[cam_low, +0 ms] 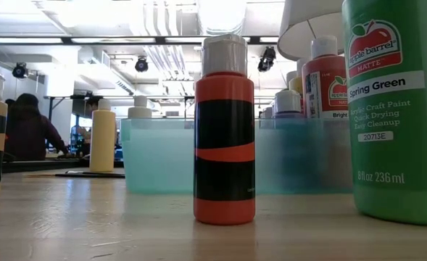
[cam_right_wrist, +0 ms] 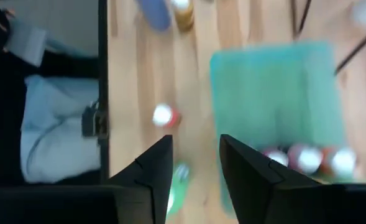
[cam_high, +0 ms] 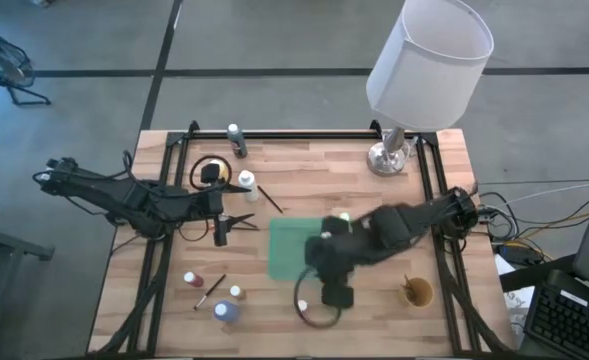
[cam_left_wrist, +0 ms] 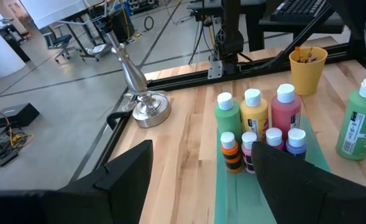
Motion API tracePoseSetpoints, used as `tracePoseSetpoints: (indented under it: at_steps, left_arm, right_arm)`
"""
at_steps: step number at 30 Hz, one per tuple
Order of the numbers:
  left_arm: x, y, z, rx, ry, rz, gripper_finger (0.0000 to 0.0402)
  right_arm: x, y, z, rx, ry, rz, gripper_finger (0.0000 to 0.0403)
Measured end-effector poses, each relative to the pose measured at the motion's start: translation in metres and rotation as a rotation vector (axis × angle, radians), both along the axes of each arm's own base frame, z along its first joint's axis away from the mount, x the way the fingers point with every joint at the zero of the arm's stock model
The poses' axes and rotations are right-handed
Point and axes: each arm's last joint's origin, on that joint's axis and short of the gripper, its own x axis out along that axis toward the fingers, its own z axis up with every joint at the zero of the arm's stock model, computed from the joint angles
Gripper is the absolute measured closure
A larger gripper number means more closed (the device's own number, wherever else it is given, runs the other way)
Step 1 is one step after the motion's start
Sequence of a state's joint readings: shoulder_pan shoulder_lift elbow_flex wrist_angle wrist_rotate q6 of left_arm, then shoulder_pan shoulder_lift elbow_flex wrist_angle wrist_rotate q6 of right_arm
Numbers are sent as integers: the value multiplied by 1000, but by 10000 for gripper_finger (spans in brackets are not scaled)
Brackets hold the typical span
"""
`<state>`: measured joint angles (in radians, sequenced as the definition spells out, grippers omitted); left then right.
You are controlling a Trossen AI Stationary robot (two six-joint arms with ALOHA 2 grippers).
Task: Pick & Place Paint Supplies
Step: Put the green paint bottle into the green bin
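From above, the left gripper (cam_high: 242, 221) hovers over the left half of the wooden worktop (cam_high: 304, 170), fingers spread apart and empty. The right gripper (cam_high: 331, 296) hangs high over the front edge of the green mat (cam_high: 289, 250), just beside it. A few small paint bottles (cam_high: 227, 310) and a brush (cam_high: 210, 291) lie near the front left corner, and a tan cup (cam_high: 417, 292) sits front right, with a lamp (cam_high: 426, 60) at the back.

Down at worktop level, a red bottle (cam_low: 224, 130) stands upright in the middle, a big green bottle (cam_low: 398, 109) close on the right, a cream one (cam_low: 102, 138) farther back.

Left wrist view: wide-open fingers (cam_left_wrist: 123, 171) frame a cluster of bottles (cam_left_wrist: 260, 134) standing on the mat, the yellow cup (cam_left_wrist: 307, 68) behind them.

Right wrist view, blurred: the fingers (cam_right_wrist: 156, 171) stand slightly apart with nothing between them, above bare wood beside the mat (cam_right_wrist: 273, 93); a red bottle (cam_right_wrist: 165, 116) stands nearby, and more caps (cam_right_wrist: 304, 158) cluster on the mat.
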<state>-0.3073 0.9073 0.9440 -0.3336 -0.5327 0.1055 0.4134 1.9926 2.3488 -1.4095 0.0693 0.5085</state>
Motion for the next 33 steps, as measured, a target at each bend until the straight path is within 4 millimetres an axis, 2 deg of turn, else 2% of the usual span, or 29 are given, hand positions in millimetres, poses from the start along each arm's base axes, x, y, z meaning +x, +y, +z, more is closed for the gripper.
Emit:
tracePoseSetpoints:
  at_steps: [7, 13, 19, 26, 33]
  left_arm:
    - [0, 0, 0, -1, -1, 0, 124]
    - [0, 0, 0, 0, -1, 0, 124]
    - [0, 0, 0, -1, -2, 0, 124]
    - [0, 0, 0, -1, -2, 0, 124]
    - [0, 0, 0, -1, -2, 0, 126]
  right_arm:
    - [-30, 40, -6, 26, 126, -37, 307]
    - [-39, 60, -12, 52, 163, -77, 312]
    - [-39, 64, -24, 21, 205, -91, 271]
    - [-33, 60, -50, -40, 284, -115, 212]
    - [-29, 61, -72, -65, 323, -122, 178]
